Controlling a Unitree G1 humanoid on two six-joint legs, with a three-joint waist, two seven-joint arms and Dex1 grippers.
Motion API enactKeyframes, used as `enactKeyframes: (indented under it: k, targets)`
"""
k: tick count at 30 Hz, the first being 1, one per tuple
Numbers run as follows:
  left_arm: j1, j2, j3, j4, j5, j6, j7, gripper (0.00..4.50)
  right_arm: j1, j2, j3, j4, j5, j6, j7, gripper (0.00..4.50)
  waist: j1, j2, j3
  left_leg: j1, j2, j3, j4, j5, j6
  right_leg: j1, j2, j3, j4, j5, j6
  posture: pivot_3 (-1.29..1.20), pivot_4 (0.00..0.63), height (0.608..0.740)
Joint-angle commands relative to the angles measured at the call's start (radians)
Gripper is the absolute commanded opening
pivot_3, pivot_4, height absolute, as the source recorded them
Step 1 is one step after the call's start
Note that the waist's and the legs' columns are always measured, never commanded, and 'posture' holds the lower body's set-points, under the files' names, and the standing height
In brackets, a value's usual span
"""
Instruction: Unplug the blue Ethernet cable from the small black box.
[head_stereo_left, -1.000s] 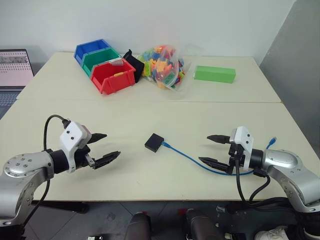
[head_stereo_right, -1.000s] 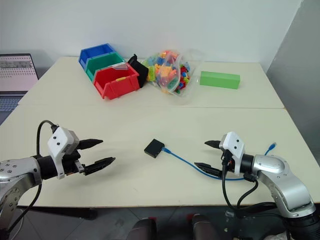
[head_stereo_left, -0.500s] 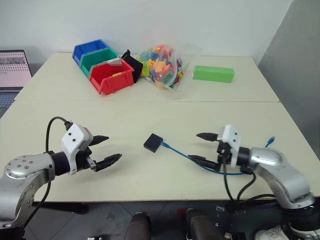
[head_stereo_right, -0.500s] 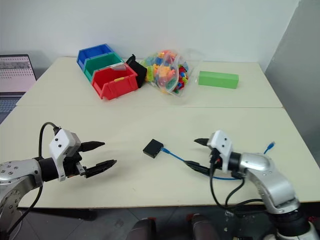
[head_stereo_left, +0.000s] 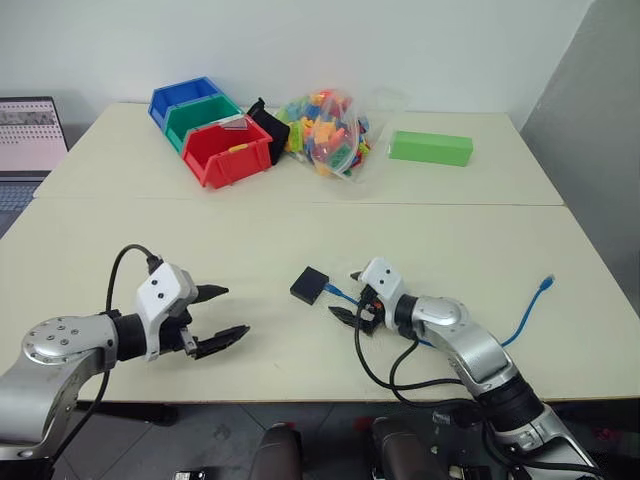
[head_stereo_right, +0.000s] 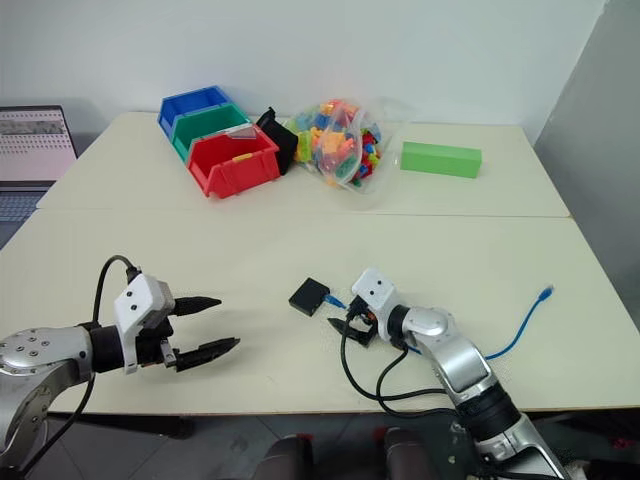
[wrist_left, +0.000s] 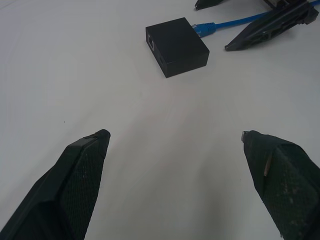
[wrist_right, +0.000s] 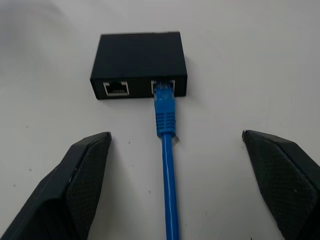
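A: Is the thin bright-blue Ethernet cable out of the small flat matte-black plastic box yet?

B: No, its plug sits in one of the box's two ports, mid-table.

A: And the grippers?

B: The right gripper straddles the cable, fingers spread (gripping nothing). The left gripper, also spread and empty, hovers well apart. Pinching and pulling remain.

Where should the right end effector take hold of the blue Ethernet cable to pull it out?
Grip the ribbed plug boot of the blue Ethernet cable just behind the small black box. Come in along the cable, toward the port face; the open right end effector already straddles it.
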Motion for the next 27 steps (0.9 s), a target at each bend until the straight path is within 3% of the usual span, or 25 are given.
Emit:
enactKeyframes:
  k: [1,10,17,27]
  targets:
    - [-0.001,-0.002,0.008,-0.023,-0.021,-0.012,-0.018,4.50,-0.030,0.026,-0.002,0.022,-0.021,-0.023,-0.008,3.80,-0.001,0.000,0.000,0.000,0.000,0.000,0.000,0.000,0.000,0.000,0.000,0.000,0.000,0.000,0.000,0.00,0.150,0.740]
    - [-0.002,-0.022,-0.006,-0.018,-0.015,-0.025,-0.032,4.50,-0.051,0.060,0.022,0.057,-0.071,-0.043,-0.003,1.78,-0.005,0.000,0.000,0.001,0.000,0.000,0.000,0.000,0.000,0.000,0.001,0.000,0.001,0.000,0.000,0.00,0.150,0.740]
    - [-0.019,-0.069,-0.001,0.021,-0.064,0.004,-0.025,4.50,-0.065,-0.010,0.050,0.027,-0.138,-0.161,0.047,0.11,-0.004,0.000,0.000,0.000,0.000,0.000,0.000,0.000,0.000,0.000,0.000,0.000,0.001,0.000,0.000,0.00,0.150,0.740]
    - [-0.156,-0.124,-0.029,0.121,-0.184,0.092,-0.075,4.50,-0.135,-0.185,0.082,-0.029,-0.246,-0.574,0.185,0.11,-0.002,0.000,0.000,0.000,0.000,0.000,0.000,0.000,0.000,0.000,0.001,-0.002,0.001,0.000,0.000,0.00,0.150,0.740]
